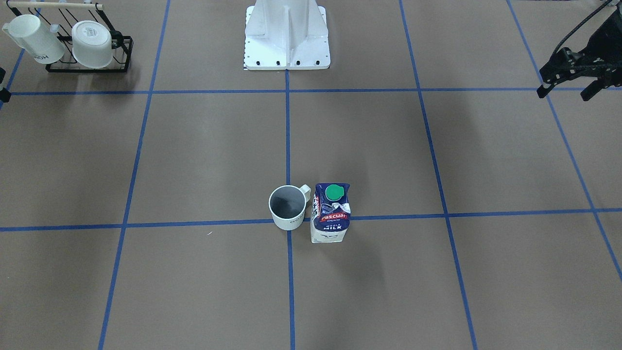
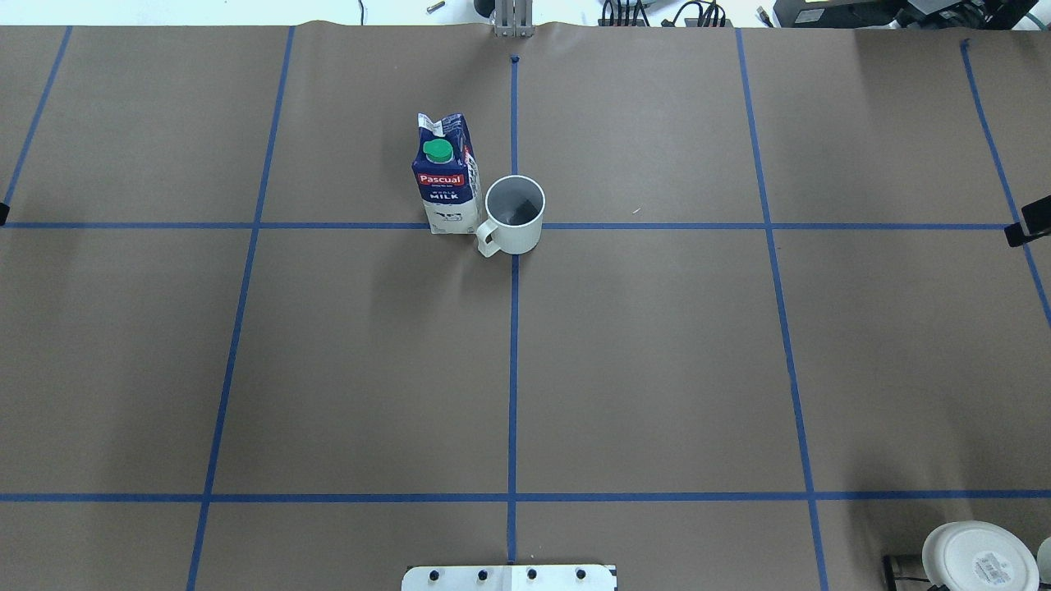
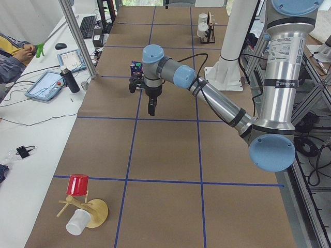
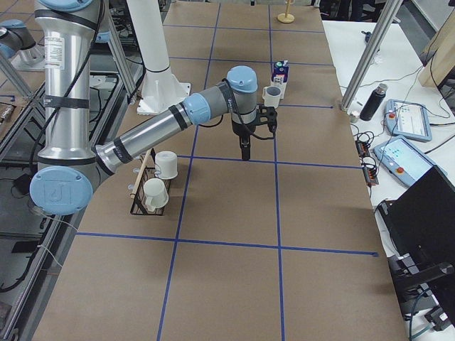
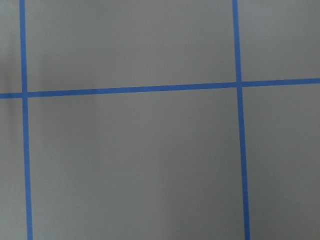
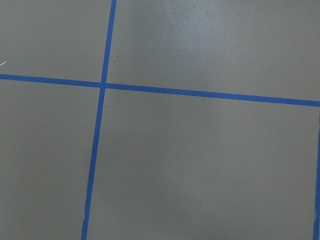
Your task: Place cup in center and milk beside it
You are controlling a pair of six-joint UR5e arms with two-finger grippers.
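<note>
Three white mugs (image 1: 287, 218) (image 1: 36, 39) (image 1: 92, 46), one milk carton (image 1: 331, 214), one black rack (image 1: 127, 51).

Glossy cup (image 1: 287, 209), matt paper tabletop (image 1: 194, 155)

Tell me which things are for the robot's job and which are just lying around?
For the job: the cup, the milk carton beside it.
Just lying around: the rack with two white mugs, the wooden stand with a red cup and a white cup, the dark bottle.
</note>
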